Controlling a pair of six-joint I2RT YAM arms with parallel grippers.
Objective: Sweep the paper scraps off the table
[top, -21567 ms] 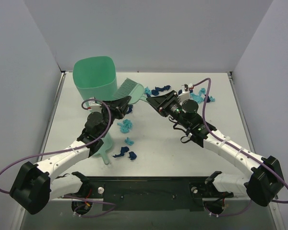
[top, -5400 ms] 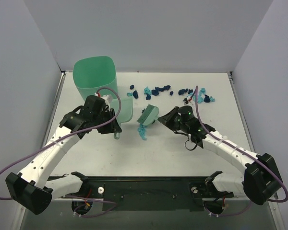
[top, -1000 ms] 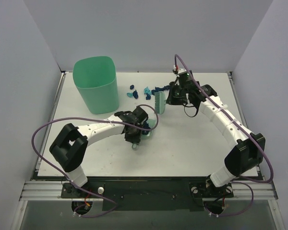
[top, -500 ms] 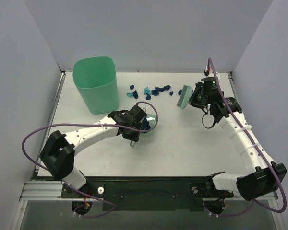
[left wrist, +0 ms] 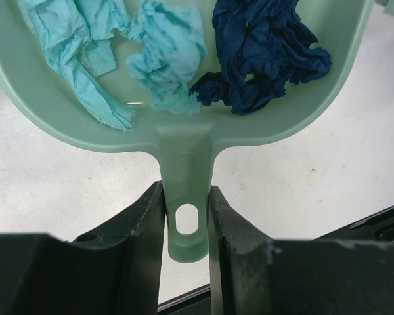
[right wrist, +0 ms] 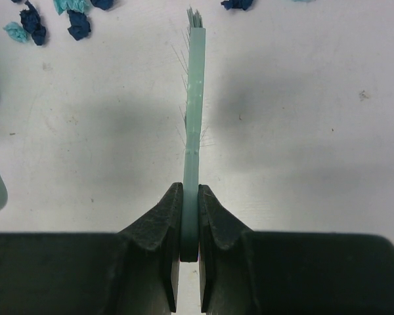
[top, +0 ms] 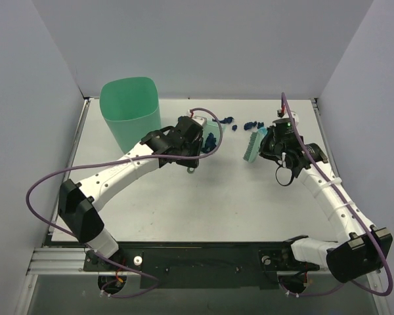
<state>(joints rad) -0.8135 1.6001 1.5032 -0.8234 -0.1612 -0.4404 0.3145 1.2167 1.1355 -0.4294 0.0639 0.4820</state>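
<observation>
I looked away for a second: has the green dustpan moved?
Yes. In the overhead view, the dustpan has gone toward the far edge of the table, now level with the bin.

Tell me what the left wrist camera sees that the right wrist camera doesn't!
Only the left wrist view: turquoise and navy paper scraps lying inside the dustpan, its handle between the left jaws. Only the right wrist view: the brush pinched edge-on in the right jaws, with loose scraps beyond it. Both: the white table.
</observation>
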